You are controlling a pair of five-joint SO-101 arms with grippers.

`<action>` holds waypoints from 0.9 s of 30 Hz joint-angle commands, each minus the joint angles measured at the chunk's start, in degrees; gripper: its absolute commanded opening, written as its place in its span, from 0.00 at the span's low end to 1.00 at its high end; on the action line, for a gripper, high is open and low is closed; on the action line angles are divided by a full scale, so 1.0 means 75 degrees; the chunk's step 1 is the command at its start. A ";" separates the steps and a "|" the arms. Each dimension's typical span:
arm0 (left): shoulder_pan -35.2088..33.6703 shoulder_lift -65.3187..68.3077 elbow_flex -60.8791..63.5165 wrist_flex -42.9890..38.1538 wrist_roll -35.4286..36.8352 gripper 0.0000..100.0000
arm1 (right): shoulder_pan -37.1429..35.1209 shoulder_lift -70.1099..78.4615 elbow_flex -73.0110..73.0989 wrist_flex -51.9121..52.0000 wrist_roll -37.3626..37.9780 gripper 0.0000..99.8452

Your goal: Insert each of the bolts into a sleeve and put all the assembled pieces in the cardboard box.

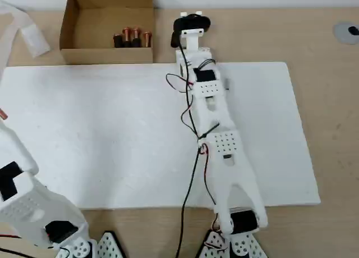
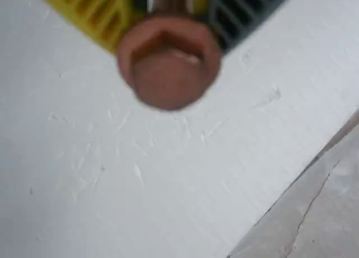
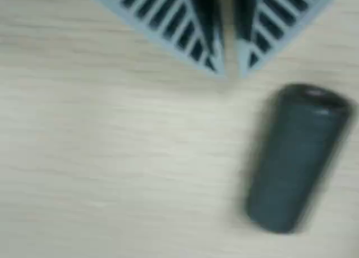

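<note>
At the near left edge of the worktop (image 1: 331, 101), the left arm (image 1: 28, 207) is seen over the white foam board (image 1: 112, 134). In its wrist view, the left end effector (image 2: 168, 11) is clamped on a copper bolt (image 2: 168, 64), which is gripped by the shank between a yellow finger (image 2: 84, 11) and a black one (image 2: 247, 11). The hexagonal head is turned toward the camera, and the bolt is held above the board near its edge.

The right arm (image 1: 221, 146) is stretched across the board to its far side. There the right end effector (image 1: 190, 23) is held over bare wood just beside the cardboard box (image 1: 67, 28). In the right wrist view its fingers (image 3: 168, 28) appear drawn almost together, with only a thin slit left and nothing seen between them, though the view is blurred. A dark sleeve (image 3: 297, 157) is seen lying on its side on the wood close to the fingertips, apart from them.

Farthest off, a row of assembled pieces (image 1: 133, 38) with copper heads is laid inside the box against its near wall.
</note>
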 commanded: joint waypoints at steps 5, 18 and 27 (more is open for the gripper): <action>-0.0105 -0.0486 -0.0399 -0.0094 -0.0035 0.01 | -0.0897 -0.0158 -0.0944 -0.0023 0.0633 0.02; -0.0105 -0.0451 -0.0399 -0.0105 -0.0047 0.01 | -0.0850 -0.0135 -0.0322 -0.0340 0.0621 0.30; -0.0105 -0.0451 -0.0399 -0.0105 -0.0047 0.01 | -0.0838 -0.0182 0.1588 -0.2344 0.0762 0.30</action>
